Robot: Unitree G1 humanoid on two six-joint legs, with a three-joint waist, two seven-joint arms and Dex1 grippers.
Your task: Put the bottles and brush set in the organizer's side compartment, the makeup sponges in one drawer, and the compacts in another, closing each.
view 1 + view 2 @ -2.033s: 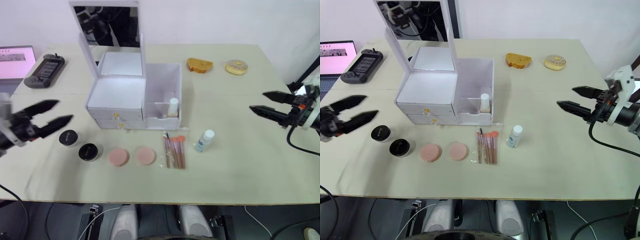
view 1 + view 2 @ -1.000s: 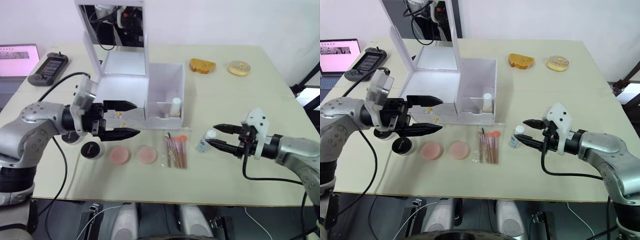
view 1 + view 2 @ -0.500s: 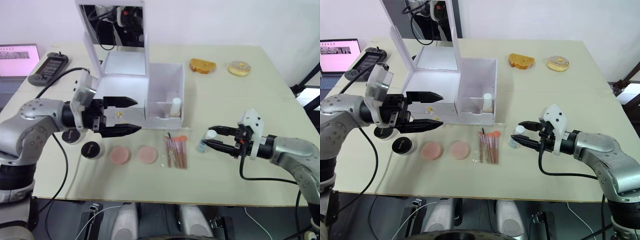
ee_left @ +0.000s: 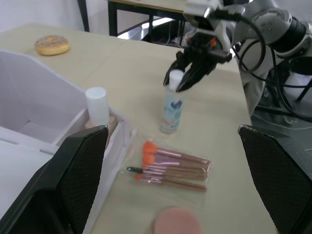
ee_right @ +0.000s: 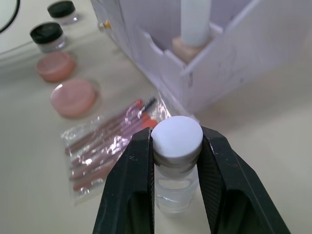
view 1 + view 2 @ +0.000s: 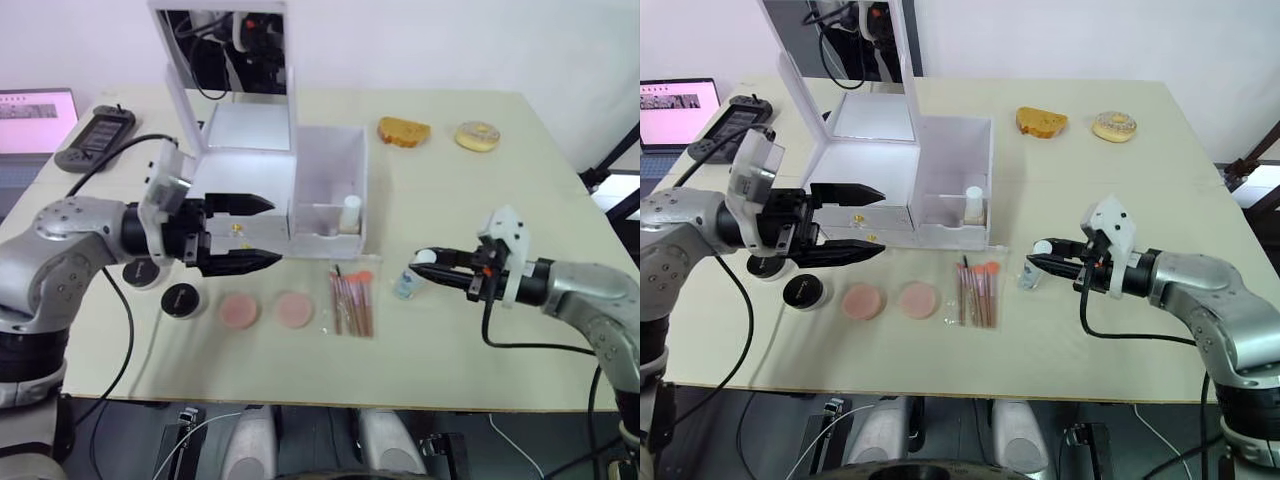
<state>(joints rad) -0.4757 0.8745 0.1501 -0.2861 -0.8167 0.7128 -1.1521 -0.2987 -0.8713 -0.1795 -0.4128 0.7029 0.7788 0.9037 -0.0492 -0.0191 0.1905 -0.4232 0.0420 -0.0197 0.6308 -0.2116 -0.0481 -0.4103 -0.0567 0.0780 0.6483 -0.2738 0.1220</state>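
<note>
Progress check, near to far.

Lower centre of the left eye view: two pink makeup sponges [image 6: 238, 310] [image 6: 294, 309] and the brush set [image 6: 350, 301] lie on the table [image 6: 300, 370], none stowed. Two black compacts [image 6: 181, 298] [image 6: 141, 272] sit at lower left, also outside the drawers.

Right of centre: right gripper [image 5: 175, 146] has its fingers closed against the white cap of the blue-label bottle [image 6: 408, 281], which is held just off the table beside the brush set. Judged: grasp made, lift just begun.

Centre left: left gripper [image 6: 262, 234] spread wide, empty, hovering in front of the organizer [image 6: 240, 185].

Centre, further back: yellowish bottle [image 6: 349, 215] already stands in the side compartment [image 6: 330, 160].

Judged done: one bottle. Left: second bottle, brushes, sponges, compacts, drawer closing.
</note>
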